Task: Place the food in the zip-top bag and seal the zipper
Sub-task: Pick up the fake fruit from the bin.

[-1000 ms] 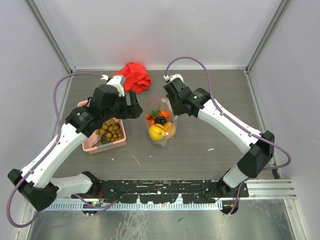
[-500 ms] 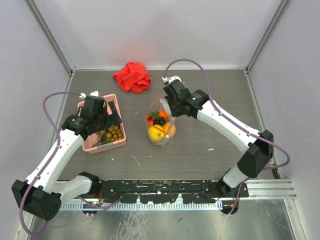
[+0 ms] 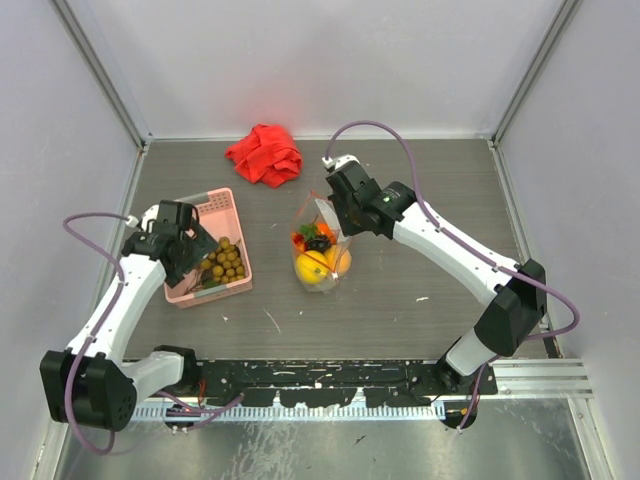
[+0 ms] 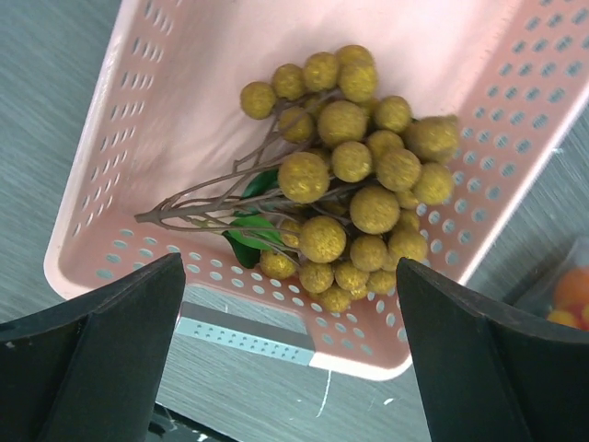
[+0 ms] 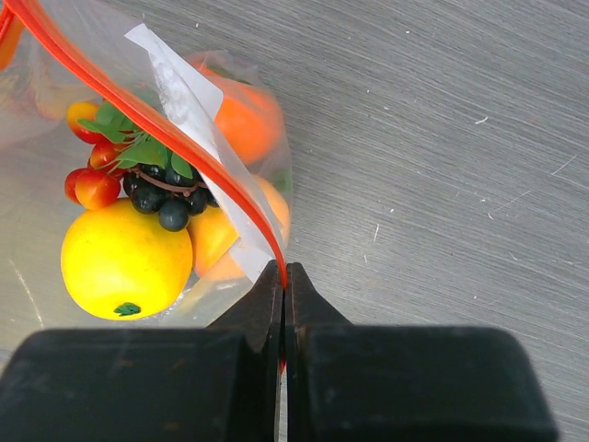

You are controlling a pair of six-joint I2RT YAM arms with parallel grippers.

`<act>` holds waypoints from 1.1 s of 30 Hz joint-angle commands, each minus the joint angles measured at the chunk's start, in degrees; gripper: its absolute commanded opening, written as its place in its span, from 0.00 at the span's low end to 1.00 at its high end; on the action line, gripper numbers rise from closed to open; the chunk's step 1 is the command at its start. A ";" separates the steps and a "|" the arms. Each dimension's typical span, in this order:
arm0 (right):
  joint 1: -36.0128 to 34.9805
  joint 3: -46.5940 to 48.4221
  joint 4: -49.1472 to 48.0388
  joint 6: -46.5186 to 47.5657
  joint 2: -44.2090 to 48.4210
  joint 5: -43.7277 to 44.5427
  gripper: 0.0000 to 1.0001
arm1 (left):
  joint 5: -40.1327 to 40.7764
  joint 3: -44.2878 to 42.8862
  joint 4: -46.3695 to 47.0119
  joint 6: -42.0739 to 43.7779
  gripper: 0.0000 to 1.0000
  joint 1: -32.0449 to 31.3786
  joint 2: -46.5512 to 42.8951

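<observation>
The clear zip-top bag (image 3: 322, 252) stands mid-table, holding a yellow lemon (image 5: 118, 261), an orange (image 5: 244, 120) and red and dark berries (image 5: 152, 193). My right gripper (image 5: 283, 272) is shut on the bag's orange-red zipper strip (image 5: 138, 101) at one end of the mouth; in the top view it (image 3: 328, 214) sits over the bag's far side. The yellow-brown longans (image 4: 354, 184) lie in the pink basket (image 4: 184, 83). My left gripper (image 4: 290, 267) is open and empty just above the longans (image 3: 226, 262), near the basket's front wall.
A red cloth (image 3: 265, 155) lies at the back of the table. The pink basket (image 3: 190, 293) sits left of the bag. Metal frame posts and grey walls bound the table on three sides.
My left arm has swung left, away from the bag, and come down over the basket with its jaws open. My right gripper has kept its hold on the bag's mouth.
</observation>
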State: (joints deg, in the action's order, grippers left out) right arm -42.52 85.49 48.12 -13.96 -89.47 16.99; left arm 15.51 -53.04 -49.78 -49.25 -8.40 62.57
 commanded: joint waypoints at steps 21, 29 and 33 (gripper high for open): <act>0.16 -2.33 -2.55 0.42 4.62 0.04 0.00 | -2.15 6.19 16.94 -23.41 0.98 2.90 15.35; 0.16 -2.51 -2.81 0.42 4.44 0.07 0.00 | -7.28 1.87 23.94 -21.05 0.98 2.95 17.31; 0.21 -2.73 -2.79 0.51 4.65 0.14 0.00 | -9.10 -1.63 21.42 -11.69 0.98 2.95 16.74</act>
State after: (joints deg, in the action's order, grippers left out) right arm -42.52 82.59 47.11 -13.82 -87.35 16.62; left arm 8.97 -49.80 -29.95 -69.25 -5.82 80.18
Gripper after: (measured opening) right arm 0.038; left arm 0.983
